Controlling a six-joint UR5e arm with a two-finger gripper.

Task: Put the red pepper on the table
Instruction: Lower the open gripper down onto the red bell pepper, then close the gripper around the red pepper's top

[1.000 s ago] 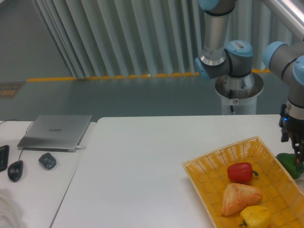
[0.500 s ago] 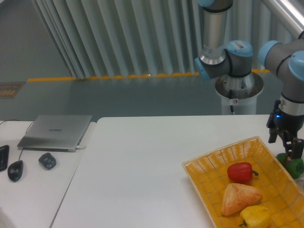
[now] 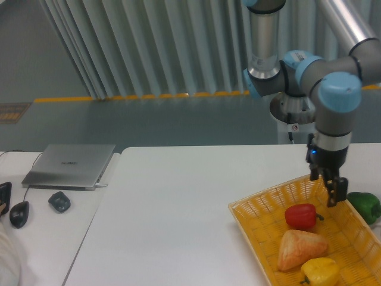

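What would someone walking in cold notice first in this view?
Probably the yellow wicker basket at the right end of the white table, holding a glossy red bell pepper, a pale orange wedge-shaped item and a yellow bell pepper. Next, the grey-and-blue arm's two-finger gripper hanging over the basket's far edge, just right of the red pepper. A green bell pepper lies outside the basket on the right.

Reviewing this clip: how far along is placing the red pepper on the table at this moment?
Nothing is done yet: the red pepper lies in the yellow wicker basket, beside a tan wedge-shaped item and the yellow pepper. In hand: the gripper hangs empty just above and right of the red pepper, without touching it. Left: grasp it, lift it out and set it on the white table.
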